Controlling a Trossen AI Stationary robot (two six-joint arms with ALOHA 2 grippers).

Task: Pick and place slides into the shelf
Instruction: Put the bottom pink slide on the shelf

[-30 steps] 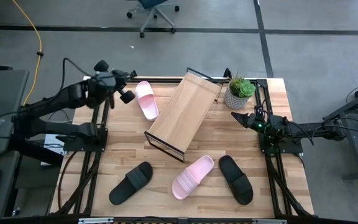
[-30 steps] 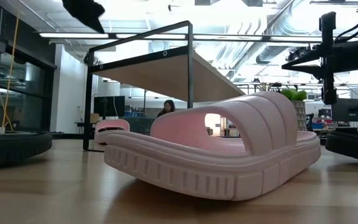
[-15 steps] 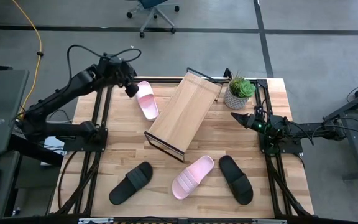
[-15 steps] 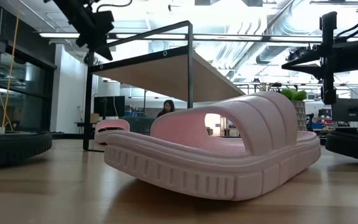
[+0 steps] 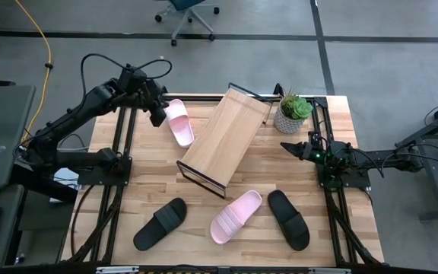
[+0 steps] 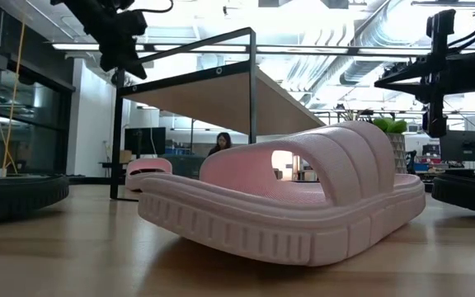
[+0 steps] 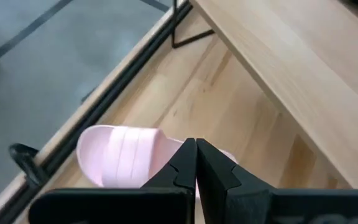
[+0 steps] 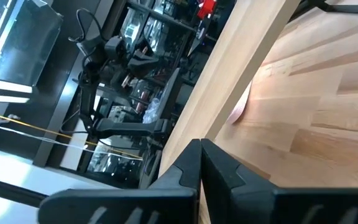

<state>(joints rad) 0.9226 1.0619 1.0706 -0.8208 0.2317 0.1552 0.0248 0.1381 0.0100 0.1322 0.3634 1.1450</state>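
Two pale pink slides lie on the table, one at the far left (image 5: pixel 179 122) and one near the front (image 5: pixel 236 216). A black slide lies on either side of the front pink one, at the left (image 5: pixel 160 223) and at the right (image 5: pixel 288 219). The shelf (image 5: pixel 225 139) stands slanted at mid table on its black frame. My left gripper (image 5: pixel 158 116) hovers shut above the table, just left of the far pink slide (image 7: pixel 120 155), pointing slantwise down. My right gripper (image 5: pixel 287 144) waits shut and level at the right, facing the shelf (image 8: pixel 229 93).
A potted plant (image 5: pixel 293 113) stands at the far right, beside the shelf's far end. Black frame rails (image 5: pixel 120 190) run along the table's left and right sides. Bare planks lie between the shelf and the front slides.
My left gripper has rolled, tipped downward and sunk a little beside the far pink slide. It has stayed shut. The slides and the shelf have not moved.
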